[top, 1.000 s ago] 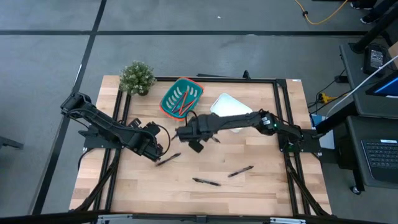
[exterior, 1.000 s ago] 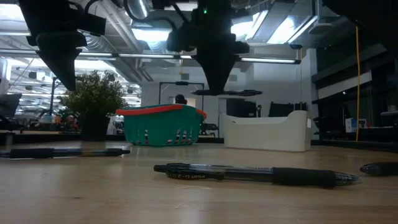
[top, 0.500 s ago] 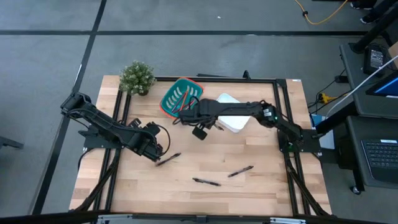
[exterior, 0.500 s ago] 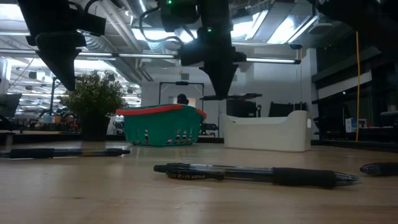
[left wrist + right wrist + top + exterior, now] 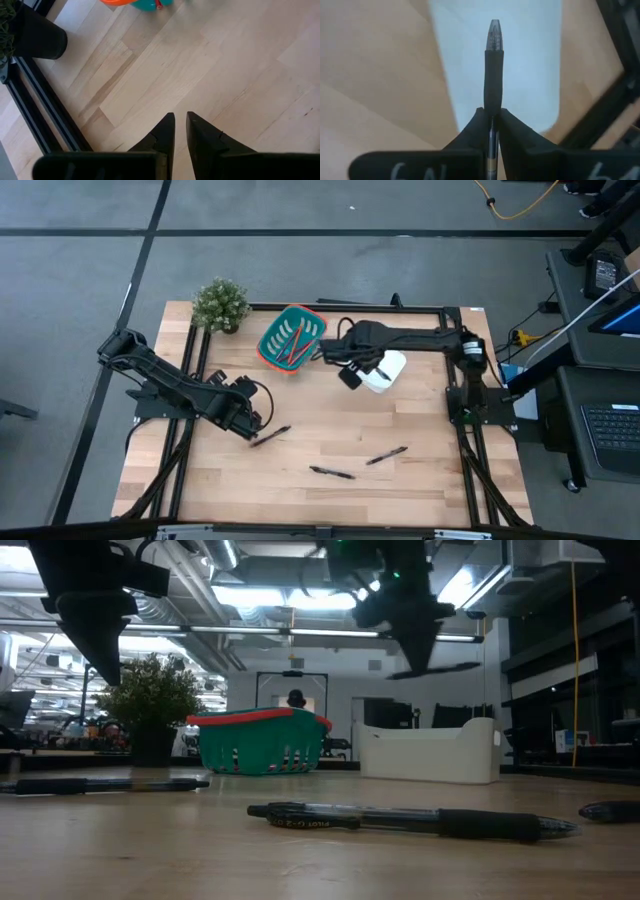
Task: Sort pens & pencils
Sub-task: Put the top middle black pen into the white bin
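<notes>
My right gripper (image 5: pixel 346 366) hangs above the near-left end of the white tray (image 5: pixel 388 370), shut on a black pen (image 5: pixel 493 65). Three more pens lie flat on the wooden table: one (image 5: pixel 270 436) by my left gripper, one (image 5: pixel 332 472) near the front, one (image 5: pixel 386 455) to its right. Orange-red pencils (image 5: pixel 297 348) lie in the green basket (image 5: pixel 292 338) with the orange rim. My left gripper (image 5: pixel 180 125) hovers over bare wood at the left, its fingers a narrow gap apart with nothing between them. My right gripper pinches the pen between its two fingertips, just behind the black grip sleeve (image 5: pixel 493 102). The fingers (image 5: pixel 415 640) come from above, pointing steeply down. The pen sticks out past them roughly level (image 5: pixel 440 670), lifted clear above the tray, its tip (image 5: pixel 493 27) leading.
A potted plant (image 5: pixel 220 305) stands at the far left corner. Black frame rails (image 5: pixel 452 380) run along the table's left, far and right sides. Bare wood lies in the middle and along the near edge.
My right gripper has risen and swung from the table's middle toward the far right, to above the white tray, carrying the pen clear of the table. The wrist has rolled a little. The pens on the table have stayed where they were.
</notes>
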Tool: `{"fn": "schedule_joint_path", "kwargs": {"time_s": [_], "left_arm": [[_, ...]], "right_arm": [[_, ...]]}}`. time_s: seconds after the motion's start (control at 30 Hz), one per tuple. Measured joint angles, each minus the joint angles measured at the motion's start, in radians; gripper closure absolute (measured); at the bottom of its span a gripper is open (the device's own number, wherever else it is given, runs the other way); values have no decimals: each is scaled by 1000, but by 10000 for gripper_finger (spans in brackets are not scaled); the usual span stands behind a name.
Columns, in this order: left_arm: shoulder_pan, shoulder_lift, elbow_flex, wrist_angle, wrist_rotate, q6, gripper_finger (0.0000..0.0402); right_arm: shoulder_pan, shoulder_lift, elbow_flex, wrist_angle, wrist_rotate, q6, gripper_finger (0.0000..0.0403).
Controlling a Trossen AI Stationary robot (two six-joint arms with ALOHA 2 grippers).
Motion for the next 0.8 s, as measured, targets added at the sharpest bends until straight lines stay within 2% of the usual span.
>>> {"fn": "schedule_joint_path", "kwargs": {"time_s": [0.17,0.27,0.57,0.8], "left_arm": [[1,0,0,4,-1,-9,359],[1,0,0,8,3,-27,359],[1,0,0,8,20,-30,359],[2,0,0,9,20,-30,359]], "right_arm": [[-37,-24,-86,25,20,-6,373],[-57,-23,-131,93,23,-71,374],[-122,-21,-257,204,-2,-129,370],[-123,-21,-267,255,1,-189,368]]}}
